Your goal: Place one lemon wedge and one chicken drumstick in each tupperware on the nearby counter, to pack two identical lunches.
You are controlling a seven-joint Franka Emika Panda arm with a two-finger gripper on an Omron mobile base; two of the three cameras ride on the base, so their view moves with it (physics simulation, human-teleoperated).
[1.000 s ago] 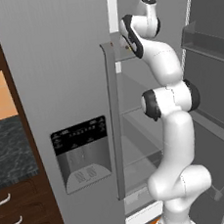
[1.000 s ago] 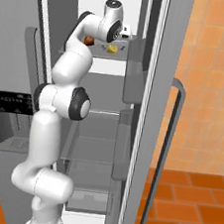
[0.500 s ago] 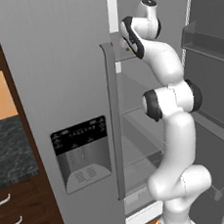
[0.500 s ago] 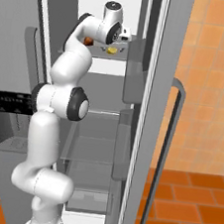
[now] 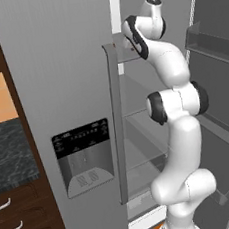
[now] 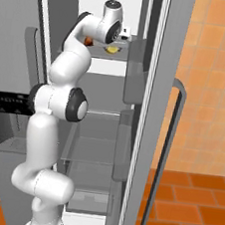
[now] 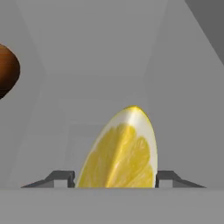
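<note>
Since the earlier frames, the end effector [image 7: 113,180] is changing: its fingers are drawing in around the lemon wedge, while the arm is shifting slightly. Standing open, the grey refrigerator [image 5: 68,91] is taking up most of both base views, its water dispenser [image 5: 83,157] set in the closed door. The white arm [image 5: 181,129] is reaching up to the top shelf [image 6: 108,64] inside it. At the left base view's edge, a strip of the marbled tabletop [image 5: 8,154] is showing. In the hand view the yellow lemon wedge [image 7: 120,153] is sitting between the two fingertips [image 7: 61,178], which are pressing close beside it; whether they are gripping it I cannot tell. A brown chicken drumstick [image 7: 8,70] is lying apart from it at the left.
</note>
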